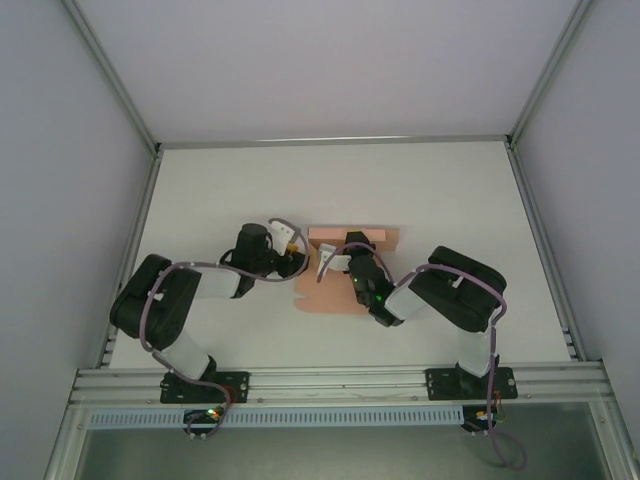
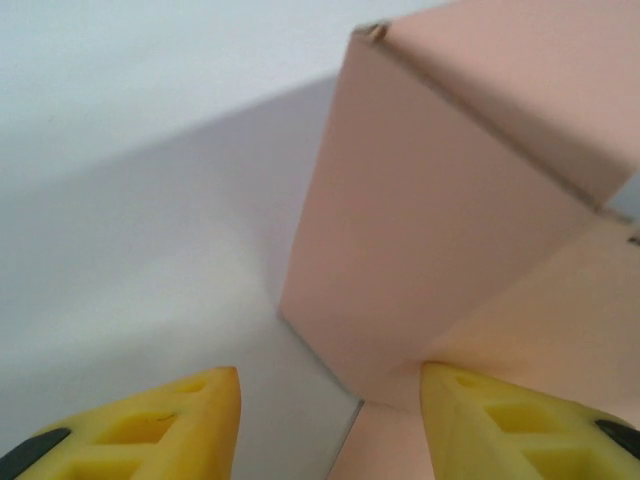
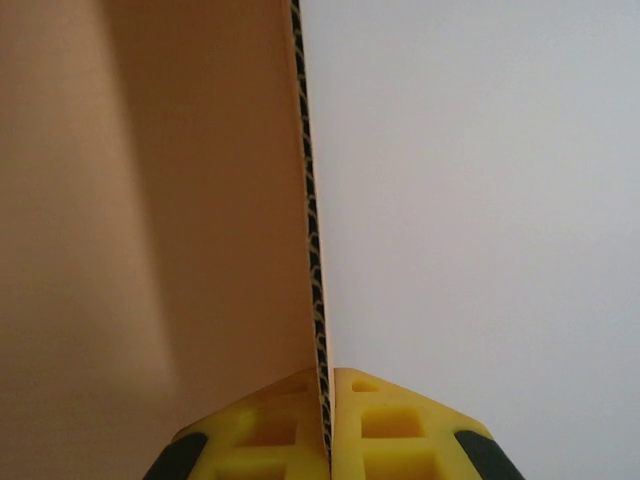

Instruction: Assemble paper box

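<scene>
The salmon-pink paper box (image 1: 345, 268) lies partly folded in the middle of the white table, its far wall raised. My left gripper (image 1: 296, 252) is at its left side, open; in the left wrist view its yellow fingers (image 2: 160, 430) straddle a lower corner of an upright pink panel (image 2: 420, 230), one finger on the table side, one against the card. My right gripper (image 1: 336, 258) is over the sheet, shut on a raised flap. In the right wrist view the corrugated edge of the flap (image 3: 312, 220) is pinched between the yellow fingertips (image 3: 395, 420).
The white table (image 1: 220, 190) is walled by grey panels with aluminium posts (image 1: 110, 80). A metal rail (image 1: 340, 380) runs along the near edge, carrying both arm bases. Open table lies behind and to both sides of the box.
</scene>
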{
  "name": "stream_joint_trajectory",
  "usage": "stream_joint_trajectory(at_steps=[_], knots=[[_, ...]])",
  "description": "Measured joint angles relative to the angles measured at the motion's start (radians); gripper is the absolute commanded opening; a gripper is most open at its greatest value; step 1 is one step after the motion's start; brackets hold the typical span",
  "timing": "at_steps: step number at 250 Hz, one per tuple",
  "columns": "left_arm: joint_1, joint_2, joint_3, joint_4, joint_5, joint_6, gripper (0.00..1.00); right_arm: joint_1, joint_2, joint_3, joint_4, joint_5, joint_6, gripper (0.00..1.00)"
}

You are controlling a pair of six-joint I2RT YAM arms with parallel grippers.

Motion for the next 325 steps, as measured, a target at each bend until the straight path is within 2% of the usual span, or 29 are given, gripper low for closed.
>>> stream_joint_trajectory(at_steps=[32,74,117,147,175,193,224,253,325], knots=[[-0.011,0.044,0.041,0.002,0.003,0.034,0.5,-0.004,-0.008,0.0,-0.021,0.026,0.011,0.0],[-0.009,0.07,0.067,0.012,0.016,0.051,0.57,-0.008,-0.037,0.014,-0.105,0.042,0.05,0.0],[-0.002,0.069,0.084,-0.03,0.065,0.085,0.58,-0.011,-0.064,0.024,-0.177,0.04,0.08,0.0],[-0.002,0.069,0.09,-0.04,0.101,0.101,0.64,-0.016,-0.079,0.034,-0.223,0.031,0.106,0.0],[-0.008,0.07,0.107,-0.061,0.145,0.112,0.64,-0.018,-0.08,0.042,-0.24,0.023,0.113,0.0],[-0.01,0.073,0.11,-0.062,0.154,0.115,0.63,-0.018,-0.082,0.042,-0.245,0.02,0.116,0.0],[-0.011,0.086,0.122,-0.06,0.155,0.115,0.55,-0.019,-0.094,0.048,-0.277,0.013,0.125,0.0],[-0.018,0.109,0.144,-0.051,0.124,0.113,0.55,-0.019,-0.102,0.057,-0.311,0.011,0.137,0.0],[-0.032,0.133,0.157,-0.01,0.058,0.093,0.45,-0.023,-0.114,0.08,-0.379,0.019,0.169,0.0]])
